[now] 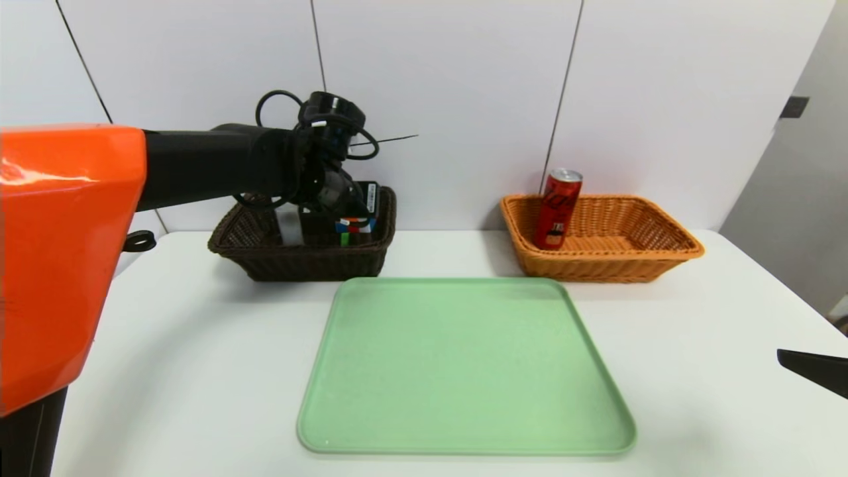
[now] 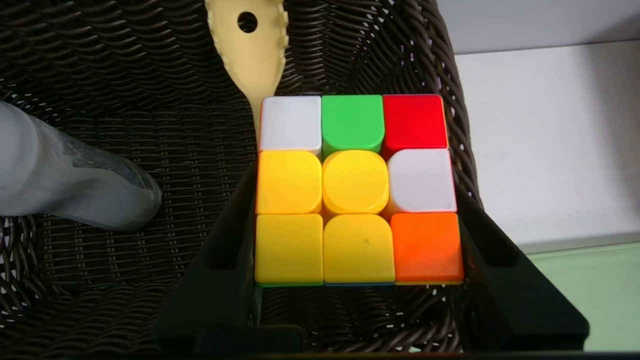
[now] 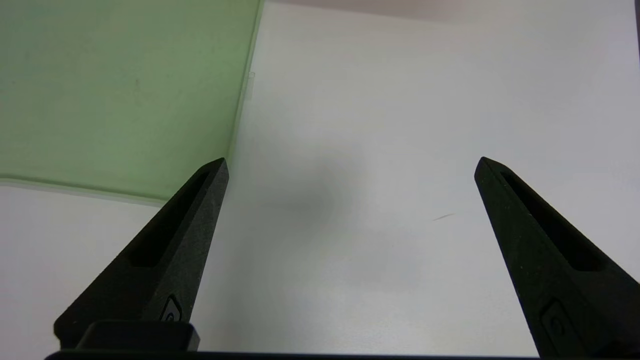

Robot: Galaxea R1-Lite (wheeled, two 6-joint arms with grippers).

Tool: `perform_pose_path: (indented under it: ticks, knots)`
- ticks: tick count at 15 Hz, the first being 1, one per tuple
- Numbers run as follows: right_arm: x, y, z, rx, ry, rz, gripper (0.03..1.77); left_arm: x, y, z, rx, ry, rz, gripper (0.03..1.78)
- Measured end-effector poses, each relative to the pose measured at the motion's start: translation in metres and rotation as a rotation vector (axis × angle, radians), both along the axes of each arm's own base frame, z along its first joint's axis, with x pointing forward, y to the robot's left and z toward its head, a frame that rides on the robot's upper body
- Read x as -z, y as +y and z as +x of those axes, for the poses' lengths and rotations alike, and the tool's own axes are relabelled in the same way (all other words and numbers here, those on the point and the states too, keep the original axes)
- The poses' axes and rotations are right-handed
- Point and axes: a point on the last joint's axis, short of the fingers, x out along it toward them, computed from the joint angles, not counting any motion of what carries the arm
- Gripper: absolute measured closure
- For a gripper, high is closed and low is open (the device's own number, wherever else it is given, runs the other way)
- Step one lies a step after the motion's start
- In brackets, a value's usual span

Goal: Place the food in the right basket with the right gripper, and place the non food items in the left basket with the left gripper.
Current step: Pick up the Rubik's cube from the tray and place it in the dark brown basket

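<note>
Two baskets: the dark basket [image 1: 301,262] stands at the far left of the tabletop [image 1: 695,371], the orange basket [image 1: 609,262] at the far right; they are well apart
Tray: a green tray [image 1: 464,371] lies between and in front of the baskets; nothing lies on it
Can: the red can [image 1: 558,209] stands in the orange basket, at its left end, tilted a little against the wall of the basket
Left end effector: the left end effector [image 2: 357,220] is over the dark basket and reaches down into it; its fingers [image 2: 500,260] press on both sides of the cube [image 2: 357,190], so it is gripping the cube; whether the cube touches the basket floor I cannot tell
Cube: its top face shows mostly yellow squares, with white, green, red and orange ones; it is at the right end of the dark basket
Spoon: the pale yellow spoon [image 2: 250,45] lies in the dark basket, just beyond the cube; its lower part goes under the cube
Bottle: the white bottle [image 2: 65,175] is in the dark basket too, apart from the cube
Right end effector: the right end effector [image 3: 350,170] hangs over bare tabletop near the right corner of the tray; its fingers [image 3: 165,250] are spread wide and hold nothing
</note>
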Motion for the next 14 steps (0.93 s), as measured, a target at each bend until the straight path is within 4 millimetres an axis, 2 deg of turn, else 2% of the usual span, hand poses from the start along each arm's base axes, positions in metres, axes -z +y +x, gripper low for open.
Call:
perform_pose_path:
  ticks: [10, 14]
  knots:
    - [0.000, 0.000, -0.001, 0.000, -0.002, 0.000, 0.10, 0.024, 0.005, 0.018, -0.030, 0.026, 0.011, 0.81]
    - [0.000, 0.000, -0.001, 0.001, -0.002, 0.000, 0.10, 0.027, 0.005, 0.021, -0.039, 0.023, 0.014, 0.52]
